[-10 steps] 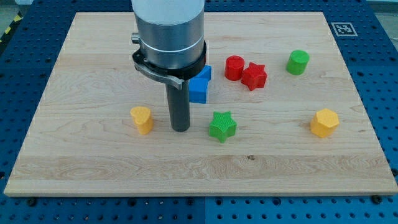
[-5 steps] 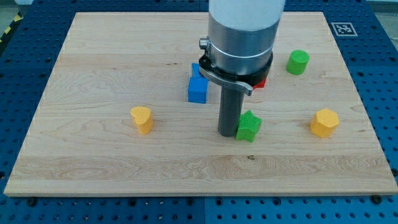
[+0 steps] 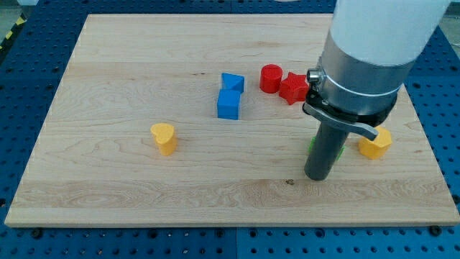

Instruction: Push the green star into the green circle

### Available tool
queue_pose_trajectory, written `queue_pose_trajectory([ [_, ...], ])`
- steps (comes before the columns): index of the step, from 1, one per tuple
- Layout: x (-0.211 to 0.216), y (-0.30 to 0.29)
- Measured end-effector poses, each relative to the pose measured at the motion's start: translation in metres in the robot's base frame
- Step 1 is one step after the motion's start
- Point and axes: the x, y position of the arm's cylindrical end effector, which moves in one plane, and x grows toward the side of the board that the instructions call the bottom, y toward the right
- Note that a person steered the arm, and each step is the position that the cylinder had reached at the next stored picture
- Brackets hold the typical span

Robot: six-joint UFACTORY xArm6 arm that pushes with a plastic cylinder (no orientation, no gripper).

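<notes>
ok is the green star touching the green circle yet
Cannot tell. My tip and the arm hide the circle, and only green slivers show beside the rod.

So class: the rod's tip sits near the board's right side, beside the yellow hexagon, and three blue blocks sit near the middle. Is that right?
Not quite. The camera view shows two blue blocks, not three. The rest holds: my tip is near the board's right side, beside the yellow hexagon.

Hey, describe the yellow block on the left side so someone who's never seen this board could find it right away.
Start at the wooden board and look to the view's left half. The yellow heart-shaped block sits alone there, left of and below the two blue blocks. The other yellow block is far right, beside my tip.
</notes>
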Motion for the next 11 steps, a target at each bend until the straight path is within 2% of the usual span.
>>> queue_pose_trajectory([
  [1, 0.000, 0.007],
  [2, -0.022, 0.031],
  [4, -0.058, 0.042],
  [6, -0.032, 0.062],
  [8, -0.032, 0.025],
  [11, -0.031, 0.008],
])
